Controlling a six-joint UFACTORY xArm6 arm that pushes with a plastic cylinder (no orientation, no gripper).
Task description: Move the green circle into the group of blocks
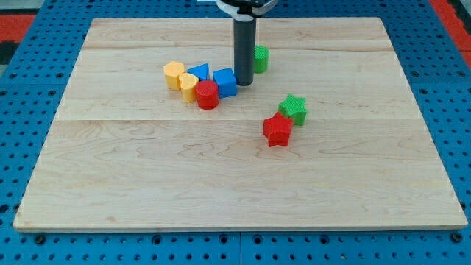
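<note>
The green circle (260,58) sits near the view's top centre, partly hidden behind the dark rod. My tip (243,82) rests on the board just left of and below the green circle, touching or nearly touching the blue cube (225,82). The group lies to the left of the tip: a yellow hexagon-like block (174,75), a blue triangle (199,73), a second yellow block (189,87), a red cylinder (207,95) and the blue cube.
A green star (294,109) and a red star (277,130) sit touching each other right of centre. The wooden board (235,184) lies on a blue perforated table.
</note>
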